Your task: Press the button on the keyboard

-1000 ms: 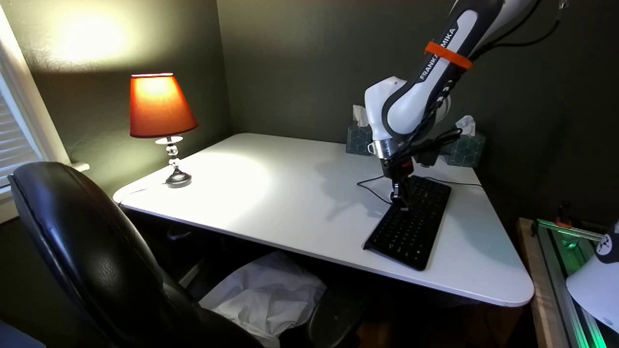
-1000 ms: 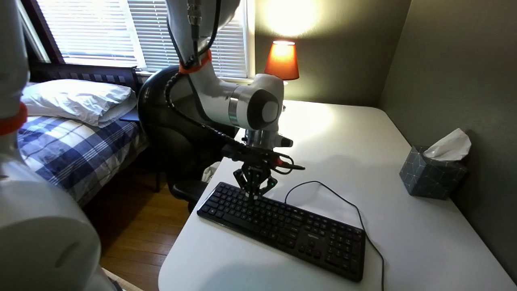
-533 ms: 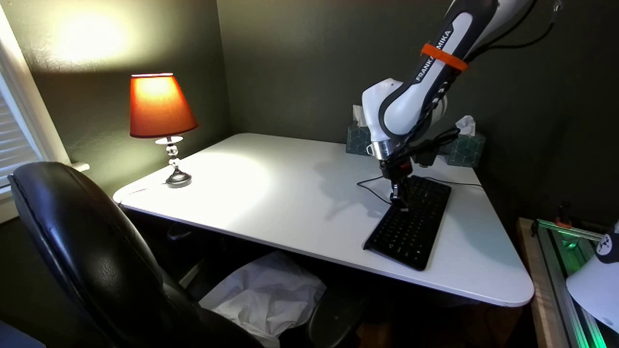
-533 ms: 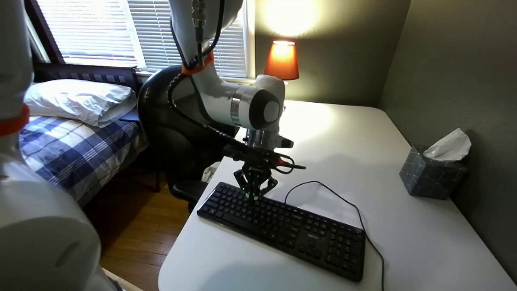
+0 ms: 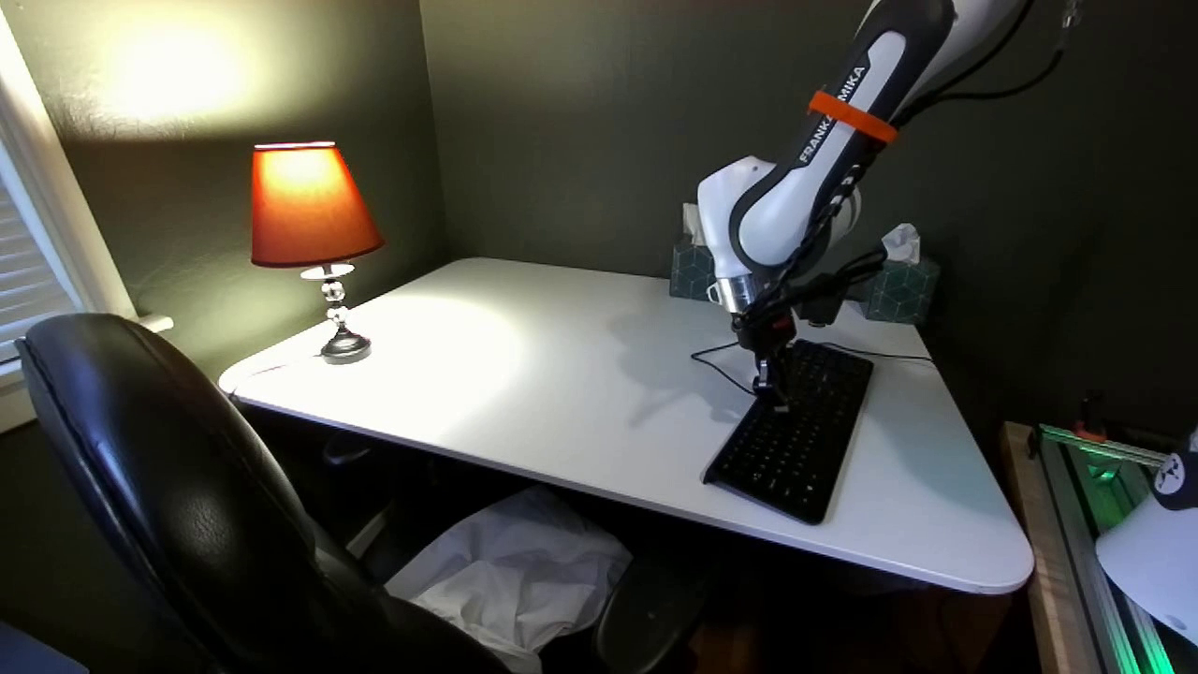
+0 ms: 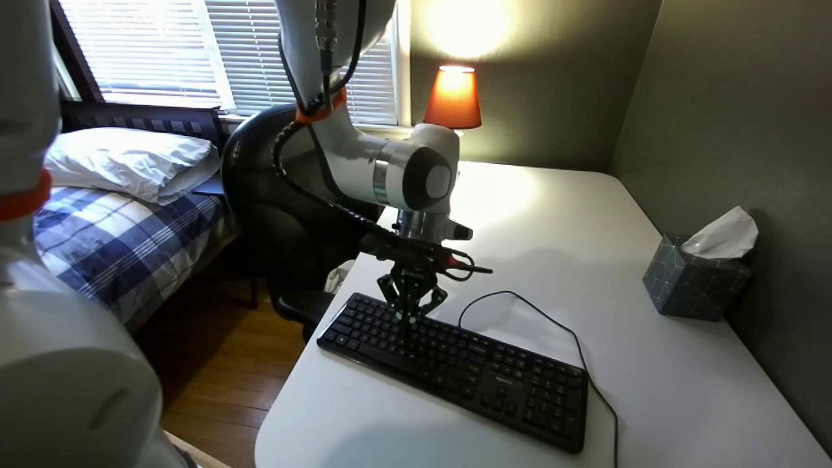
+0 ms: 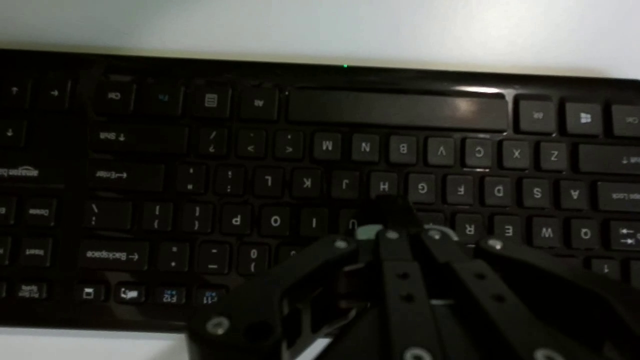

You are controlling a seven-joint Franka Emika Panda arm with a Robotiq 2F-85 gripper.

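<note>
The black keyboard [image 5: 781, 473] lies flat on the white desk, and it also shows in an exterior view [image 6: 504, 390]. In the wrist view the keyboard [image 7: 397, 111] fills most of the picture, its letters upside down. My gripper [image 5: 780, 402] points down over the letter keys; it also shows in an exterior view [image 6: 405, 320]. In the wrist view my fingertips [image 7: 395, 210] are together with nothing between them. They sit at the edge of the H key [image 7: 384, 184] and hide part of the keys by U. I cannot tell whether they touch a key.
A thin cable [image 6: 552, 318] runs from the keyboard over the desk. A tissue box [image 6: 695, 279] stands by the wall, and two show in an exterior view [image 5: 901, 288]. A lit red lamp [image 5: 314, 206] stands at the far end. A black chair [image 5: 168, 487] is by the desk.
The forearm and wrist have shifted slightly and sunk a little. The fingertips stay over almost the same keys, at most a touch lower. The keyboard has not moved.
</note>
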